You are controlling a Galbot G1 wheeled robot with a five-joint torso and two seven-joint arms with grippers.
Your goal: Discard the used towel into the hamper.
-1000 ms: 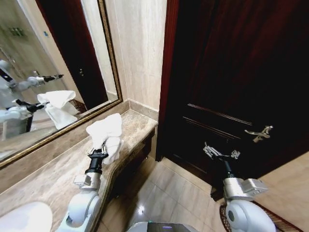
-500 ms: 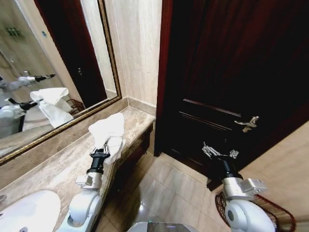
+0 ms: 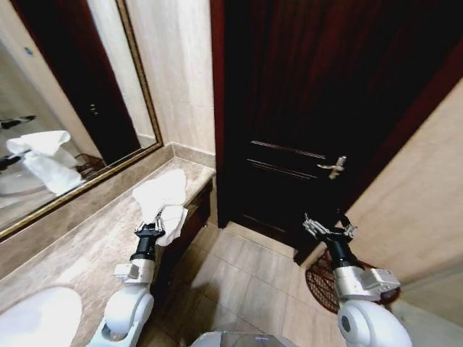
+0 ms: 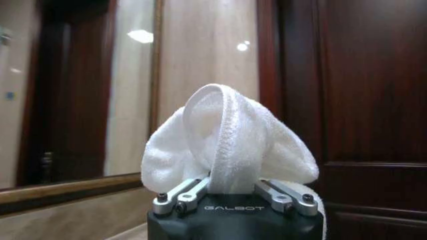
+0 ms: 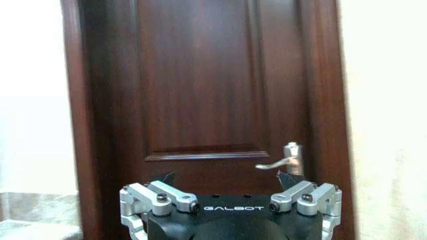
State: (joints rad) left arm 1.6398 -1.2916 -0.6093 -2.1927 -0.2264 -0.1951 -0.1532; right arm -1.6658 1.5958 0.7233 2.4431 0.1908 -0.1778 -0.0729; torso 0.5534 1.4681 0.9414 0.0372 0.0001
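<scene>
Door: a tall dark red-brown panelled wooden door (image 3: 318,108) with a silver lever handle filled the space ahead.
Counter: the long beige marble counter (image 3: 79,238) ran under the gilt-framed mirror.
Hamper: the small round dark red-brown open-weave wire hamper (image 3: 318,282) sat on the floor tiles, partly behind the right arm.
Towel: the crumpled white terry towel (image 3: 163,199) stood bunched above the counter's end, well apart from the hamper.
Left gripper: the left gripper (image 3: 153,225) had its jaws pinched on the towel's lower folds.
Right gripper: the right gripper (image 3: 327,228) hung empty, jaws spread wide.
Risk: loose folds could have snagged the counter edge, or the right arm blocked the drop.
</scene>
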